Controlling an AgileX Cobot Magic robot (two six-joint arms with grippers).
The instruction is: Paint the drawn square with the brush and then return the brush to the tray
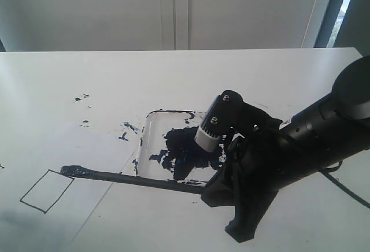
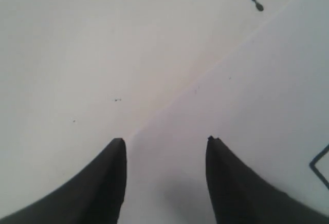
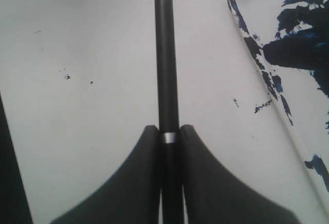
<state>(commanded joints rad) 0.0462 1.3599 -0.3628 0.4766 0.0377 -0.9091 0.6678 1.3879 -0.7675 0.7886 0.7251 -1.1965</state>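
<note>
The right gripper (image 3: 168, 131) clamps the brush (image 1: 139, 180), whose shaft points past the tray (image 1: 144, 137), wet tip just beside the drawn square (image 1: 46, 191) toward the left edge of the tabletop (image 1: 185, 73), while the left gripper (image 2: 165, 139) hangs open.

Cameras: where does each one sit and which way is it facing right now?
Exterior view: raised off the arms, looking down across the white table at the tray, the drawn square and the right gripper holding the brush; only the right arm shows.
Left wrist view: above bare paper, looking down past the open left gripper.
Right wrist view: looking along the brush shaft, past the shut fingers, tray alongside.
Shared: exterior and right wrist both show brush and tray.
</note>
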